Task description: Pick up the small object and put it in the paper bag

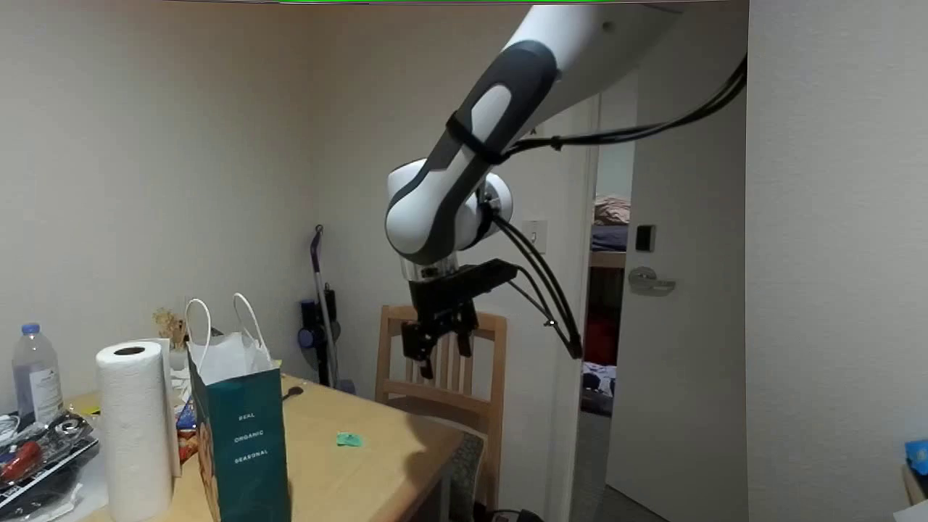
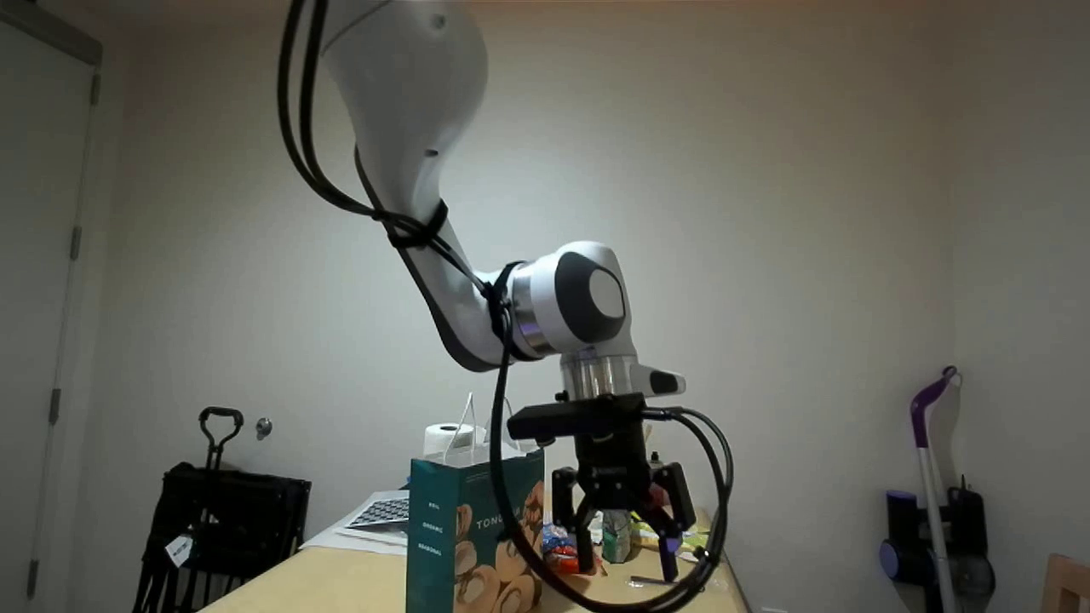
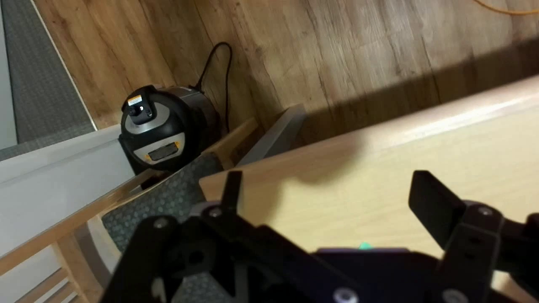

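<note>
You have one gripper point(image 2: 628, 558), pointing down above one table point(image 1: 326, 478); its two fingers point(image 3: 230, 191) are spread wide apart and stand higher than the tabletop. You have one small object point(image 1: 349, 439), pale teal-green and flat-looking, lying on the table at a lower level than the fingers; in the wrist view you see only a sliver of it, in the span between the two fingertips, the remainder hidden behind the gripper's body. You have one paper bag point(image 1: 250, 486), dark teal, upright on the same table, its two white handles raised; it stands to the left of the fingers in both exterior views. In an exterior view the small object appears between the fingers and the bag. Farther left of the fingers there, past the bag, you have one paper towel roll point(image 1: 136, 428), upright, and one bottle point(image 1: 40, 380) with a blue cap. You have one wooden chair point(image 1: 497, 384) behind the fingers. In an exterior view, coloured packets point(image 2: 563, 560) show behind the fingers; they overlap and you cannot count them. One stick vacuum point(image 2: 933, 502) stands well to the right of the fingers. In the wrist view you have one black-and-silver appliance point(image 3: 189, 126) on the floor, up and left of the fingers, and one orange cord point(image 3: 511, 11), up and right of them.
</note>
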Tool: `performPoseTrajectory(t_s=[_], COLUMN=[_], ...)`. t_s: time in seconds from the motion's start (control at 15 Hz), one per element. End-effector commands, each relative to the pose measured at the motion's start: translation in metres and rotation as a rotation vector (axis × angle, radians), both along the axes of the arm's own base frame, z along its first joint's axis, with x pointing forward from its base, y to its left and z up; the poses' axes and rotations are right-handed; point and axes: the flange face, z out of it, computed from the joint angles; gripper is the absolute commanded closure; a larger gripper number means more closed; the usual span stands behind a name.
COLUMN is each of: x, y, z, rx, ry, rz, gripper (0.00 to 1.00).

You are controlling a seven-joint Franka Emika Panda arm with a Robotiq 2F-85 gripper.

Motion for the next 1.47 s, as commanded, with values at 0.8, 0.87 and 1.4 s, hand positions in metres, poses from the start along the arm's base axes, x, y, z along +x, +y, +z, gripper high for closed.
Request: performPoseTrajectory(t_s=[0.8,0.87,1.4], x=[0.062,0.070,0.068], y=[-0.006,-0.003,-0.001], z=[-0.097,-0.106,-0.107], rx=[-0.050,-0.068,-0.062], ry=[0.240,0.272,0.248], rz=[0.364,0.397,0.357], gripper=[0.00,0.00,0.00])
